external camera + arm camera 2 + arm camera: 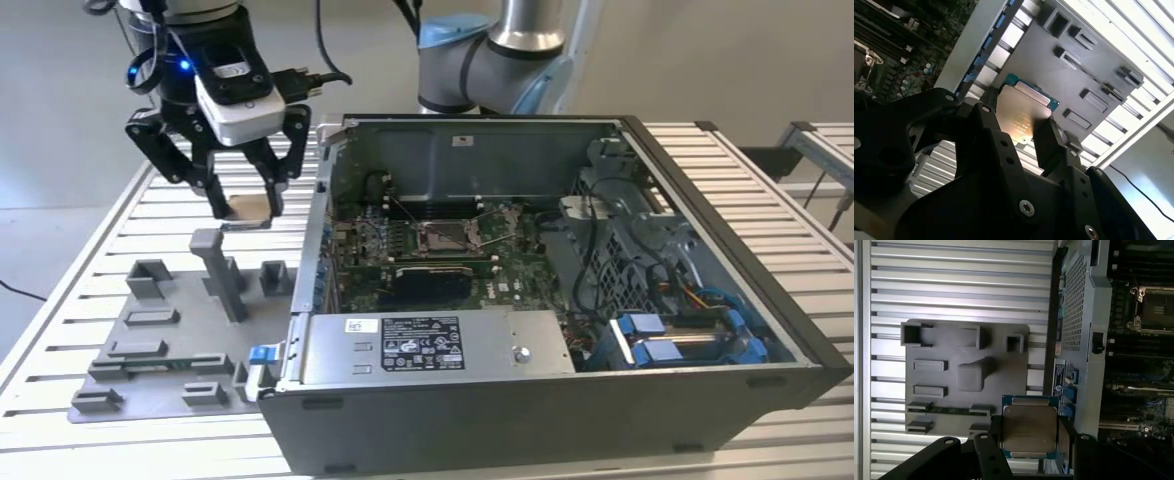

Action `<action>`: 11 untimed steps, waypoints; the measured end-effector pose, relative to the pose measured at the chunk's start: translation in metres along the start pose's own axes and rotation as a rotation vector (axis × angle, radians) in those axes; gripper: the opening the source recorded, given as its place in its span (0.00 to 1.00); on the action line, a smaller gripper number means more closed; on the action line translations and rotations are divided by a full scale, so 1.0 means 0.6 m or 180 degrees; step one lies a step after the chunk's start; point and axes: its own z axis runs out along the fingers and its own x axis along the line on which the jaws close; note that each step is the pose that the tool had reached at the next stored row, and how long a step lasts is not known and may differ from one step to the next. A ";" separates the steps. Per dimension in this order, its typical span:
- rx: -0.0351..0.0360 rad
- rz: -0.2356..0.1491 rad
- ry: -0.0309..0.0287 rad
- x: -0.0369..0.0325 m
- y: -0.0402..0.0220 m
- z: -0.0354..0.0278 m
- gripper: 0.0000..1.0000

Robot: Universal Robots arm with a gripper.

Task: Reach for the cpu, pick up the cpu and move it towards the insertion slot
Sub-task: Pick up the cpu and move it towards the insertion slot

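My gripper (246, 208) is shut on the cpu (247, 209), a thin pale square chip held flat between the black fingers, lifted above the grey fixture plate (160, 340) on the exterior view's left. Both wrist views show the cpu (1029, 430) (1021, 112) clamped between the fingers (1046, 145), its silvery lid and green edge visible. The insertion slot (443, 235), a shiny metal-framed socket with a brownish centre, lies on the green board inside the open computer case, off to the exterior view's right of the gripper. The first wrist view also catches the insertion slot (1156, 310).
The open computer case (561, 300) stands on the slatted aluminium table (80, 270); its left wall (320, 200) rises between gripper and socket. A tall grey post (220, 275) and several fixture blocks stand on the plate below the gripper. A second robot base (501, 50) stands behind the case.
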 end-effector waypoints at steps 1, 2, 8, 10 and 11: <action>0.0000 0.0000 0.0000 -0.007 0.000 0.000 0.00; 0.0000 0.0000 0.0000 -0.014 -0.001 0.000 0.00; 0.0000 0.0000 0.0000 -0.054 -0.002 0.000 0.00; 0.0000 0.0000 0.0000 -0.067 -0.003 0.000 0.00; 0.0000 0.0000 0.0000 -0.073 -0.003 0.000 0.00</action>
